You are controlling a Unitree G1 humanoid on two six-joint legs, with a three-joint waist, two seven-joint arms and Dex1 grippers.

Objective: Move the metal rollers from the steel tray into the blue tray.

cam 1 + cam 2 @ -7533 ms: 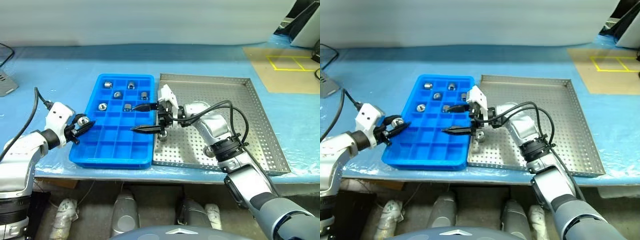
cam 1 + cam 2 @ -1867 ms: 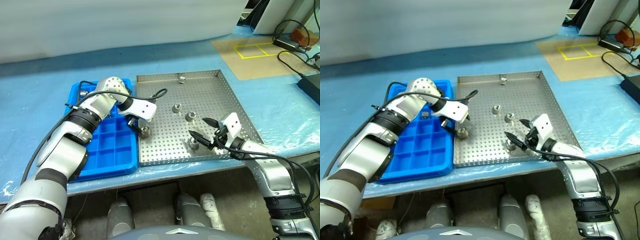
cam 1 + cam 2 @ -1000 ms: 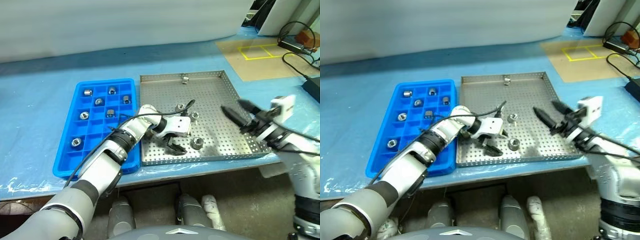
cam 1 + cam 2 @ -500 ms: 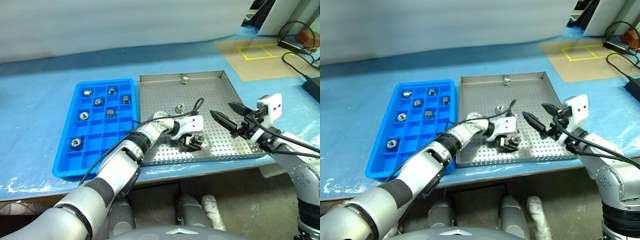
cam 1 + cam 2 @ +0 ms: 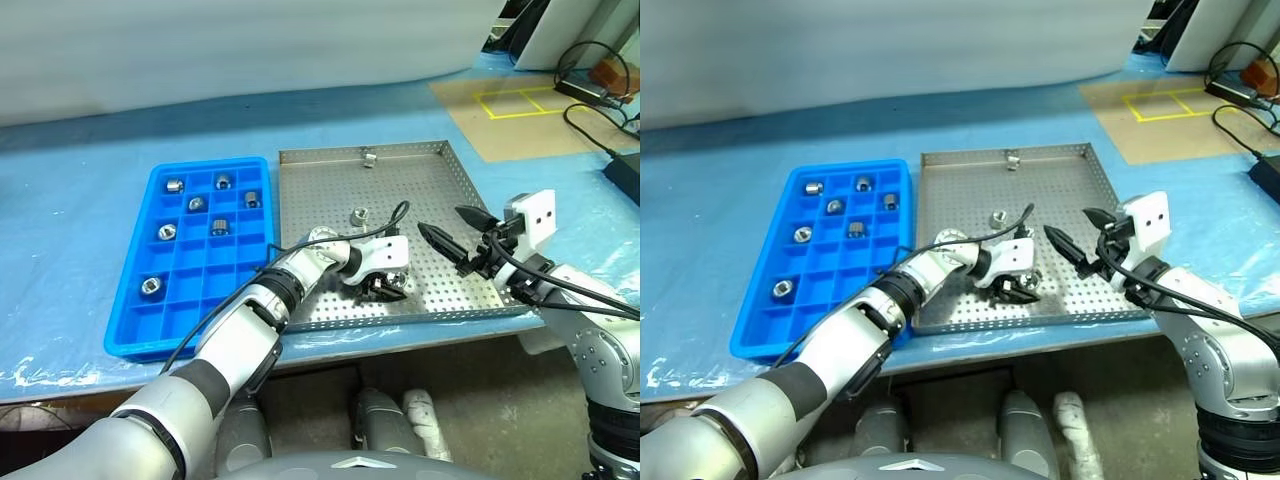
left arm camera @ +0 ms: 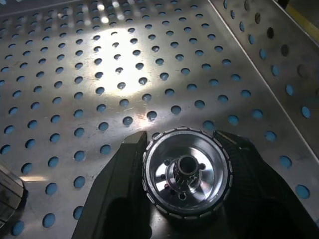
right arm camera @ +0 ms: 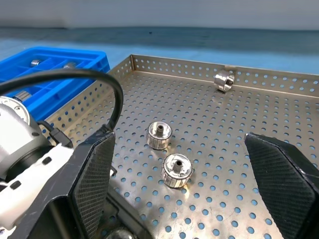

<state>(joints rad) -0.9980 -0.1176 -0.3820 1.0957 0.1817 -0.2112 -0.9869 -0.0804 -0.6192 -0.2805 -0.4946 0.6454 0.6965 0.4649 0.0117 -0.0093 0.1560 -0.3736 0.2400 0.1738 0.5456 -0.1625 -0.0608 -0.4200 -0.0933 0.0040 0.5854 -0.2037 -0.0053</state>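
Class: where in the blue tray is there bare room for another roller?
In the blue tray, the near rows are bare save one metal roller by its left wall. The far rows are crowded, holding six more.

Small shiny silver cylindrical metal rollers (image 7: 177, 170) — four in large perforated silver steel tray (image 5: 440, 195), one against far rim; seven more in bright blue gridded plastic tray (image 5: 140, 310), leftward alongside.

No readable text, label, brand or number appears on any surface in these views.
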